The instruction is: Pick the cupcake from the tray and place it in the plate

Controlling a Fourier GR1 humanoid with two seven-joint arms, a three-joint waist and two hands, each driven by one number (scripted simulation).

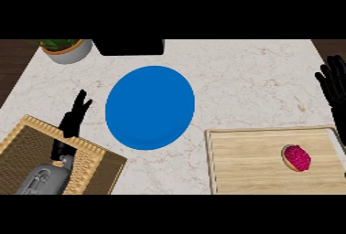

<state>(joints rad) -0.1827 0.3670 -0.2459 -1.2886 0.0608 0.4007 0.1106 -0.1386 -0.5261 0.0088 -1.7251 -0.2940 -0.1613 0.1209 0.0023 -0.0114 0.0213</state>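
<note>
The right hand (pixel 332 87) rests at the right edge of the frame, upper half, fingers straight, spread and pointing up, holding nothing; it is well apart from the cupcake (pixel 296 157), which sits lower right, on the right part of the tray (pixel 250 155).

The cupcake is small and rounded; a bumpy magenta top covers most of it, with a tan edge showing along its lower side. It is probably light and soft, likely to crumble or smear if pinched across the top; the better hold looks to be low on its tan sides, thumb opposite the fingers, lifting straight up.

The tray is pale wood with grain running sideways; it is flat and rectangular with a thin raised rim, which the fingers would have to clear.

Left of it, at mid frame, lies the plate (pixel 150 107); it is glossy blue, smooth and shallow, and bare, so a broad target.

Further left, the left hand (pixel 69 123) has its fingers straight and slightly apart, gripping nothing; it lies over the upper edge of a brown woven basket (pixel 27 146) at lower left.

The counter (pixel 250 82) is pale veined marble; a grey plant pot (pixel 67 50) stands upper left, with a black box (pixel 128 46) just beside it.
</note>
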